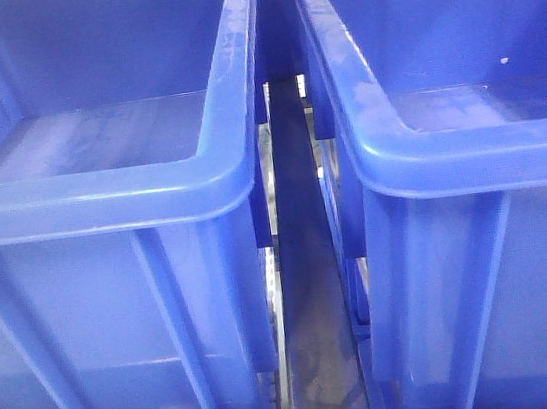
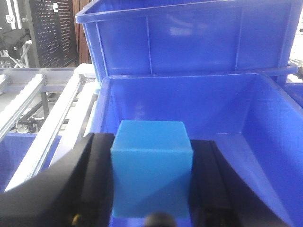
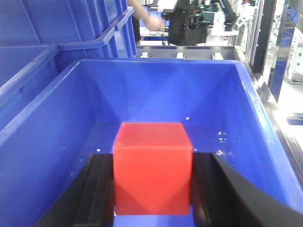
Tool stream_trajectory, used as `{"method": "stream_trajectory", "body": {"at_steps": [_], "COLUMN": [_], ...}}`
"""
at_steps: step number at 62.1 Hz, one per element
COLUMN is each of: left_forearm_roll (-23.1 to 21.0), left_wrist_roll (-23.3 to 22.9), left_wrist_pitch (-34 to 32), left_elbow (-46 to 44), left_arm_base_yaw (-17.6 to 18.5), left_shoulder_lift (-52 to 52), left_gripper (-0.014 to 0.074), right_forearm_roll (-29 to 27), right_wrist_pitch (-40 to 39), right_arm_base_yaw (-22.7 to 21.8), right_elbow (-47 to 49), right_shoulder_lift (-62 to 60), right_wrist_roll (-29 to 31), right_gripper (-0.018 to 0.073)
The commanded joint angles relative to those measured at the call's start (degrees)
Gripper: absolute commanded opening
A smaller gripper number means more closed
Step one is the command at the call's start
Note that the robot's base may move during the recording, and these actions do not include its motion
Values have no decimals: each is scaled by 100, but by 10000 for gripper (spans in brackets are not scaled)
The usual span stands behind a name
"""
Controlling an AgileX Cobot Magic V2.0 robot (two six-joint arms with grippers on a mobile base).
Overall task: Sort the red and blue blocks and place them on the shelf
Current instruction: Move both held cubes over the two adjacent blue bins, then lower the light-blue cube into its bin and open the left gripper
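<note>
In the left wrist view my left gripper (image 2: 151, 177) is shut on the blue block (image 2: 151, 165), its black fingers (image 2: 97, 175) pressed to both sides, held over the inside of a blue bin (image 2: 265, 127). In the right wrist view my right gripper (image 3: 152, 177) is shut on the red block (image 3: 152, 165), held over the floor of another blue bin (image 3: 47, 142). The shelf shows as grey roller rails (image 2: 47, 123) left of the bin, and as a metal strip (image 1: 301, 261) between the two bins in the front view. Neither gripper nor block appears in the front view.
Two large blue bins (image 1: 100, 187) (image 1: 469, 158) stand side by side close to the front camera. A second bin (image 2: 189, 38) is stacked behind the left one. Behind the right bin are rollers (image 3: 180, 56), dark machinery (image 3: 189, 23) and a person's arm (image 3: 149, 19).
</note>
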State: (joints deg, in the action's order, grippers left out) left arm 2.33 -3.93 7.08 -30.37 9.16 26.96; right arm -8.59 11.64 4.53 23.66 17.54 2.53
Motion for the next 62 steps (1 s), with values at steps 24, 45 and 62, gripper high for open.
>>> {"method": "stream_trajectory", "body": {"at_steps": [24,45,62], "left_forearm_roll": [-233,-665,-655], "left_wrist_roll": [4,4,4], "left_wrist_pitch": [-579,-453,-622], "left_elbow": [-65,364,256], "left_arm_base_yaw": [-6,2,290], "left_shoulder_lift": [55,693,1688], "left_gripper": [188,188,189], "right_forearm_roll": [2,2,2], "right_wrist_pitch": [-517,-507,-502], "right_arm_base_yaw": [-33,-33,-33], "right_elbow": [154,154,154], "right_shoulder_lift": [51,51,51], "right_wrist_roll": [45,45,45], "right_gripper": [363,363,363]}}
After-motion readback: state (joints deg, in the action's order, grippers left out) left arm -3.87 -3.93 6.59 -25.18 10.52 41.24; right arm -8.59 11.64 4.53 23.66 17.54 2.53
